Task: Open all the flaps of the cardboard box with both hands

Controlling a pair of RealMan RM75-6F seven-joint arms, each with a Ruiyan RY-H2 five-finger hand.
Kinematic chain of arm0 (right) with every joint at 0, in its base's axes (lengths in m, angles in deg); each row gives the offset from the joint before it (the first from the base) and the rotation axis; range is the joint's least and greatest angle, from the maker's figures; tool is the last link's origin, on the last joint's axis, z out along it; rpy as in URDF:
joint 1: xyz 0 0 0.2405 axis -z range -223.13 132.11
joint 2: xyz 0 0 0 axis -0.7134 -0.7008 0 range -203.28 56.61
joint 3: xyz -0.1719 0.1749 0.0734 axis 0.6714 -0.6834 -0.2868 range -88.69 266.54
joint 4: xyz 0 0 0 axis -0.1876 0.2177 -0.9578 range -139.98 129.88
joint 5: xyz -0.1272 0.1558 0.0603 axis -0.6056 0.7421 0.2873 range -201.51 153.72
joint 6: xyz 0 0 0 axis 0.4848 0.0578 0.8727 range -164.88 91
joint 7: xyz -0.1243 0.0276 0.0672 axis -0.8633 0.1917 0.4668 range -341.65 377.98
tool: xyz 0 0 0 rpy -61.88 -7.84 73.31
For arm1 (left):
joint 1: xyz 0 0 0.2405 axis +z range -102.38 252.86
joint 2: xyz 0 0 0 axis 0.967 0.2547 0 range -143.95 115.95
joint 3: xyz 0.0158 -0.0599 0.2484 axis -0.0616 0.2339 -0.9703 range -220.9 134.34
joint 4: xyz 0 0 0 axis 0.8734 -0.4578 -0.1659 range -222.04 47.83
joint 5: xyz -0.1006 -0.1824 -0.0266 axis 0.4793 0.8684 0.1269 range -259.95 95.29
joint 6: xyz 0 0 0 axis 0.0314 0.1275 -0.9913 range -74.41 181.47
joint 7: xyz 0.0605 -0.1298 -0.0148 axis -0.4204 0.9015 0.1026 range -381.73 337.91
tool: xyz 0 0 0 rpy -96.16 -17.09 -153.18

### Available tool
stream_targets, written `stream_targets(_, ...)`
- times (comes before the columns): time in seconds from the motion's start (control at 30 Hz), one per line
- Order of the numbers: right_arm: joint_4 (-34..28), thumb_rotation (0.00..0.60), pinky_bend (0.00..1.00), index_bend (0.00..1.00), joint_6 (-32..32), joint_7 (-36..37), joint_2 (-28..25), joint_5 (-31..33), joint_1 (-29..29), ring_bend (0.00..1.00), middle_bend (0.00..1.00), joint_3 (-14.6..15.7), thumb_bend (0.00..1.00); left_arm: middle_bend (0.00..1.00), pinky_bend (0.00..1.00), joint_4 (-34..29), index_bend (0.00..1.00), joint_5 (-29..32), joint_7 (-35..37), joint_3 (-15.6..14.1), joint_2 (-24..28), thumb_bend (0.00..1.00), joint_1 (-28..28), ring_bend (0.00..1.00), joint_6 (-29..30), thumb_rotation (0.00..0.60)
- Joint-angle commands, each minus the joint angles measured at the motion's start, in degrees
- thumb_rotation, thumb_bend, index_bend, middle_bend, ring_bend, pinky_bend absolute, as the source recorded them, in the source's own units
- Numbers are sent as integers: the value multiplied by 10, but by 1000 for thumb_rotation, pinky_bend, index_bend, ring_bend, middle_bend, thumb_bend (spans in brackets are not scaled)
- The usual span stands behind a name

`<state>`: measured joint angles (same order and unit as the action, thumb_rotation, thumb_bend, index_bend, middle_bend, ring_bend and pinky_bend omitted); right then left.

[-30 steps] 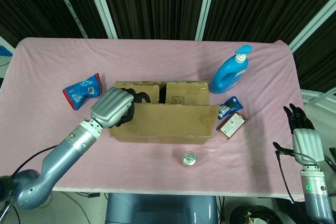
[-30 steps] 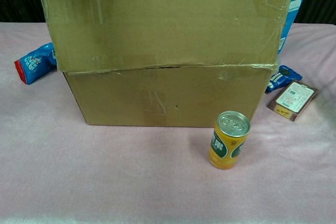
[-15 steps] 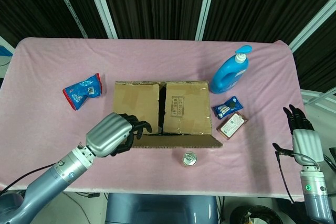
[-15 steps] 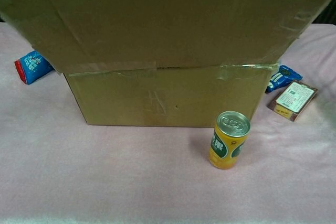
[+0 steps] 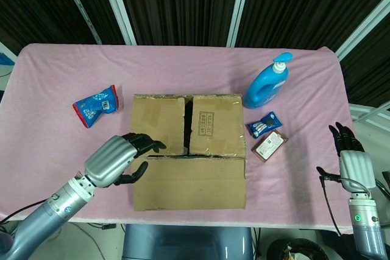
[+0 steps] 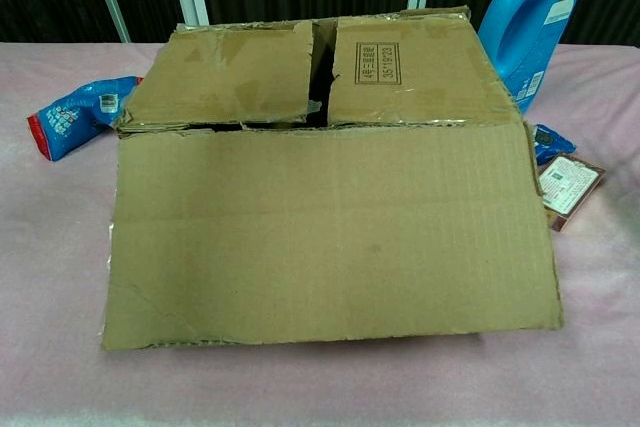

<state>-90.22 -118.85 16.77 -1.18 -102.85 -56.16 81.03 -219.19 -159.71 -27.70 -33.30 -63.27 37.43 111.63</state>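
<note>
Table: pink cloth [image 5: 55,168], centre frame.
Near flap [image 5: 190,182]: now folded fully down; two inner flaps [image 5: 157,123] remain.
Left hand [image 5: 116,159]: loosely curled, empty.
Right hand [image 5: 351,153]: lower right, idle; fingers look straight.

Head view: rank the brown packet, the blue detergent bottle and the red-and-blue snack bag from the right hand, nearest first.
From the right hand:
1. Brown packet, just right of the box.
2. Blue detergent bottle, behind the box's right corner.
3. Red-and-blue snack bag, far left of the box.

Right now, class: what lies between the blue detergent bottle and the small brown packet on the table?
In the head view, a small blue snack packet lies between the detergent bottle and the brown packet, on the pink tablecloth.
</note>
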Motion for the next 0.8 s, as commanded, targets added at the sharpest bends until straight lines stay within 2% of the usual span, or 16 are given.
stream_targets(0.03, 3, 600, 212, 0, 0, -6, -1, -4, -1, 0, 0, 1, 174, 155, 148, 36, 115, -37, -15, -19, -2, 359, 38, 72, 50, 600)
stream_targets(0.13, 4, 600, 212, 0, -2, -11, -1, -10, -1, 0, 0, 2, 174, 83, 82, 76, 59, -74, -38, -36, -12, 297, 79, 22, 110, 600)
stream_targets(0.37, -6, 600, 212, 0, -1, -27, -6, -20, -5, 0, 0, 4, 174, 44, 77, 196, 27, -114, -58, -74, -63, 278, 183, 19, 257, 600)
stream_targets(0.57, -28, 600, 212, 0, 0, -43, -18, -32, -17, 0, 0, -5, 175, 43, 67, 304, 22, -96, -17, -96, -106, 267, 252, 19, 327, 600)
stream_targets(0.8, -82, 600, 212, 0, 41, -82, -53, -51, -76, 0, 0, -41, 184, 36, 57, 414, 9, -106, 53, -112, -158, 267, 305, 1, 379, 600)
